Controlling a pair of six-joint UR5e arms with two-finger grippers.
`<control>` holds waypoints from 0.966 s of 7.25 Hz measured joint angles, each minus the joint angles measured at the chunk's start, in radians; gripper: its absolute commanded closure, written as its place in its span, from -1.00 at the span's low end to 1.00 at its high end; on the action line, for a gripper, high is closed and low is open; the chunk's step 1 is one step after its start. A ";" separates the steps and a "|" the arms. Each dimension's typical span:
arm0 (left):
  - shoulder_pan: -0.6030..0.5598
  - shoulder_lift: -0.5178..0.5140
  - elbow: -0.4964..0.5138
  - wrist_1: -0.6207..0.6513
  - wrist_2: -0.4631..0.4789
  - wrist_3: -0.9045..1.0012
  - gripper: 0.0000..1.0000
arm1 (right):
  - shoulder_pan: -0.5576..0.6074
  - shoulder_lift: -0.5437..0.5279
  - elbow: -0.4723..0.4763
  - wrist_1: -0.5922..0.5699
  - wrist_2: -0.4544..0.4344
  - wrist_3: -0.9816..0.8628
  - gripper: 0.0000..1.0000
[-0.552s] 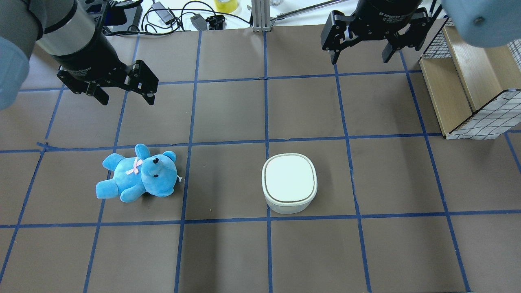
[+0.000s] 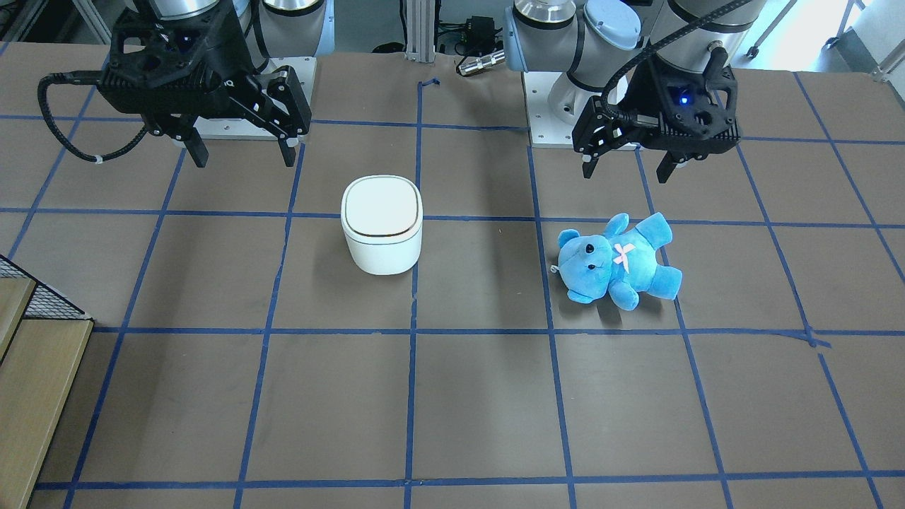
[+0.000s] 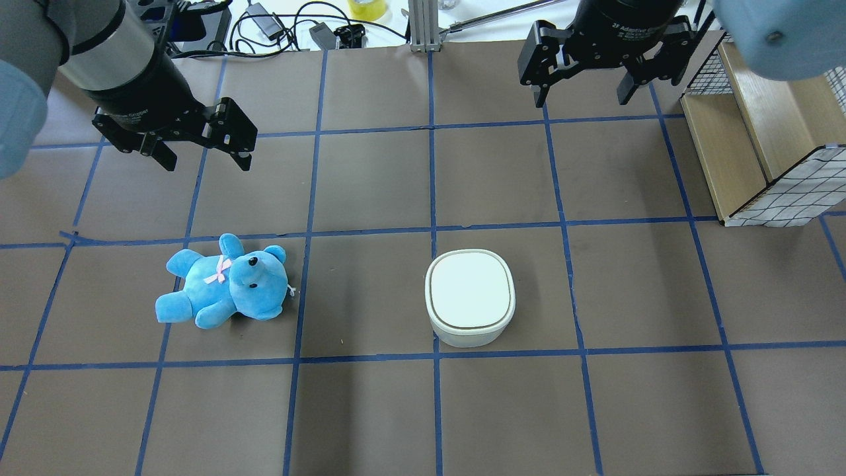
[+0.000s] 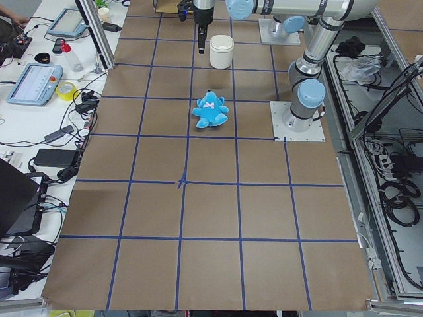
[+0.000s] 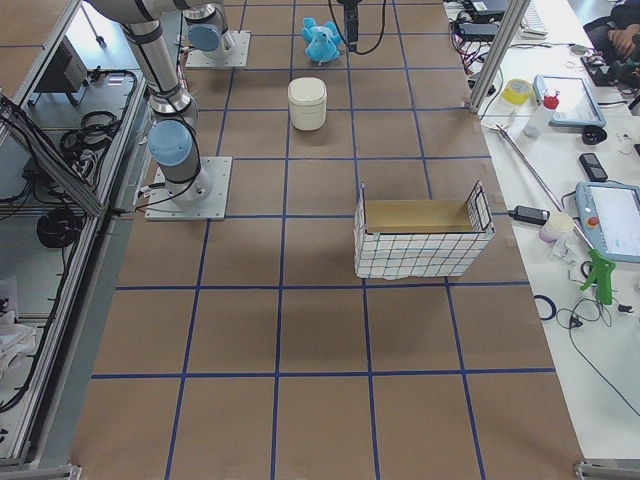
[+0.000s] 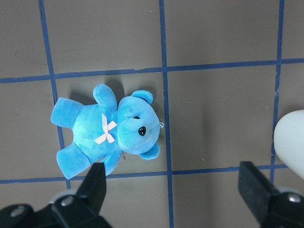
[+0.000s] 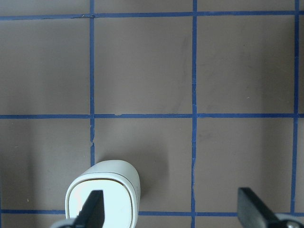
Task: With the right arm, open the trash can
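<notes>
The white trash can [image 3: 470, 297] stands mid-table with its lid shut; it also shows in the front view [image 2: 382, 223] and at the bottom of the right wrist view [image 7: 103, 199]. My right gripper [image 3: 581, 99] is open and empty. It hangs above the table beyond the can, apart from it, and shows on the left of the front view [image 2: 244, 159]. My left gripper [image 3: 206, 162] is open and empty, above the table beyond a blue teddy bear [image 3: 225, 281]. The left wrist view shows the teddy [image 6: 109, 133] and the can's edge [image 6: 290, 142].
A wire-mesh basket with a wooden box inside [image 3: 760, 132] stands at the right edge of the table, close to my right gripper. Cables and a yellow tape roll [image 3: 367, 8] lie past the far edge. Blue tape lines grid the brown tabletop.
My right gripper has shifted slightly to the left in the overhead view. The left arm, trash can and teddy have not moved.
</notes>
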 measured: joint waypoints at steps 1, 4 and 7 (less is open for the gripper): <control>0.000 0.000 0.000 0.000 0.000 0.000 -1.00 | 0.002 0.000 0.004 0.001 0.001 0.001 -1.00; 0.000 0.000 0.000 0.000 0.000 0.000 -1.00 | 0.025 0.001 0.043 -0.007 -0.002 0.030 -0.20; 0.000 0.000 0.000 0.000 0.000 0.000 -1.00 | 0.147 0.014 0.220 -0.059 0.000 0.086 0.91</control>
